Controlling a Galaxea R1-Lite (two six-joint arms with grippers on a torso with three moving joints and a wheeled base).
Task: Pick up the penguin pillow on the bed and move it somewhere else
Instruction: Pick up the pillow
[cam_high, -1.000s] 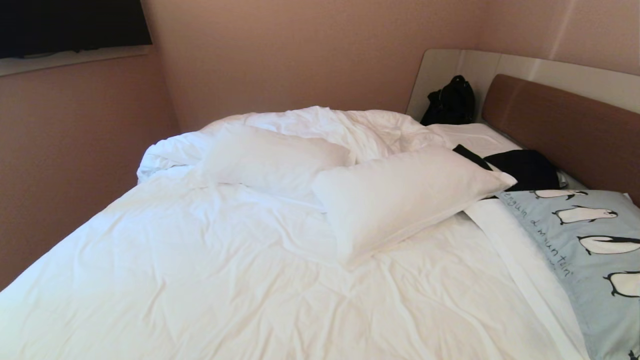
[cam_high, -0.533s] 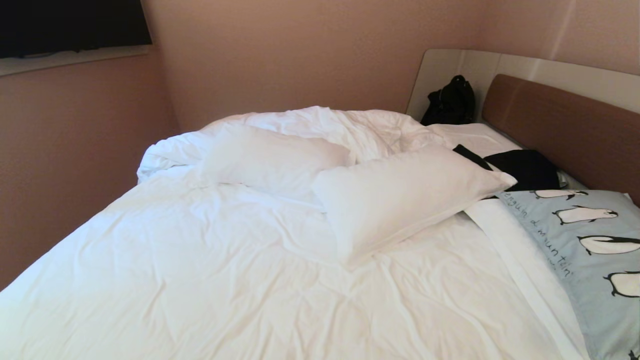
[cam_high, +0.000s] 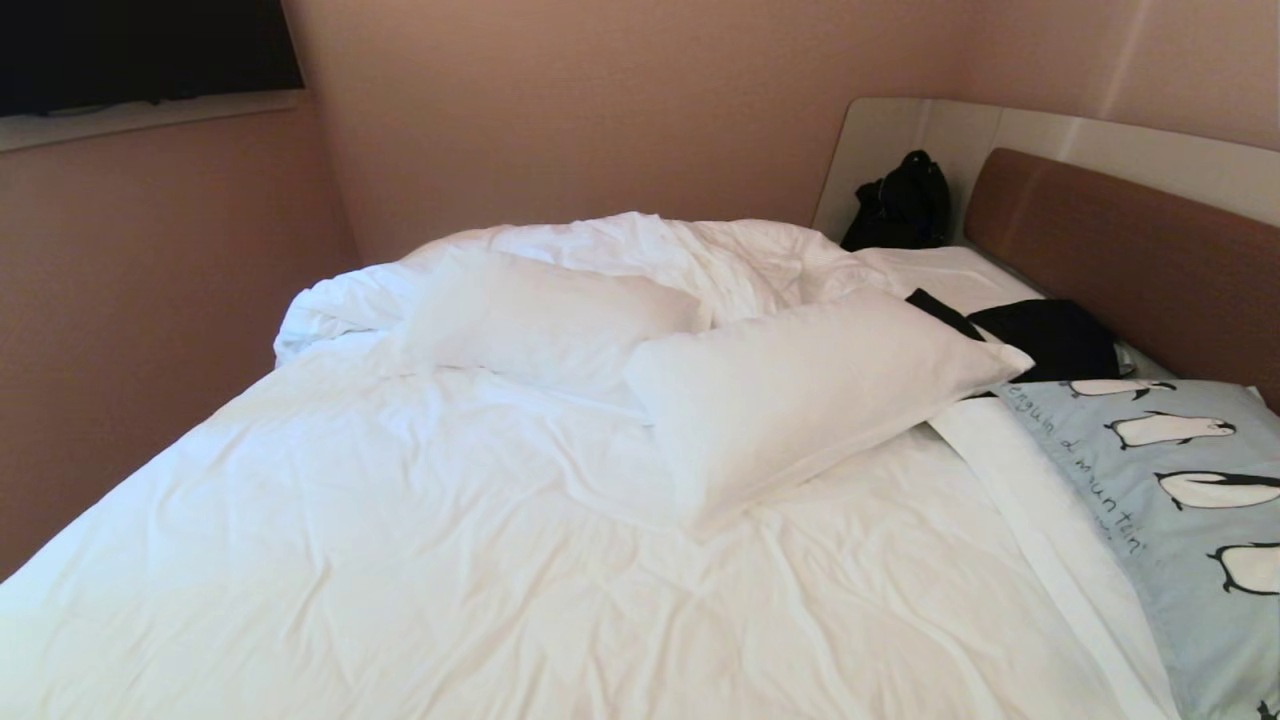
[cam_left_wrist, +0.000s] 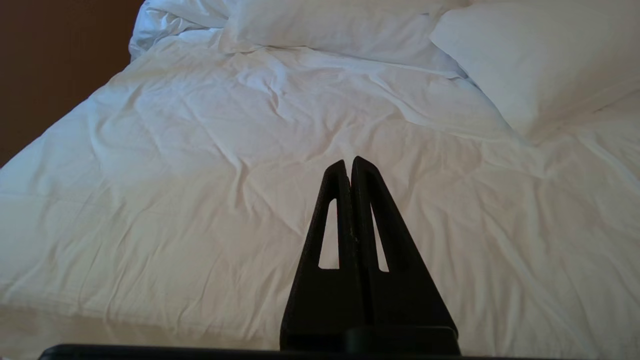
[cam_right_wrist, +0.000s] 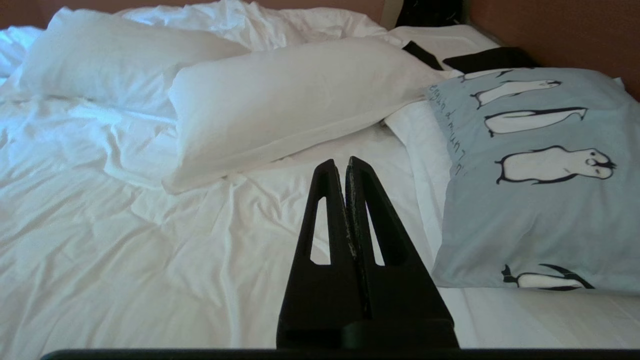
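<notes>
Lying flat, pale-blue penguin pillow (cam_right_wrist: 537, 175), black-and-white penguins, cursive text along edge

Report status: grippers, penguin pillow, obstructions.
Left gripper and right gripper shut, empty. Penguin pillow untouched on bed, by headboard. White pillow beside it.

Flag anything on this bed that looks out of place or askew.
Two white pillows lie skewed mid-bed instead of at the headboard. The duvet is bunched at the far side. Dark clothing lies beside the penguin pillow, and a black bag leans in the corner.
</notes>
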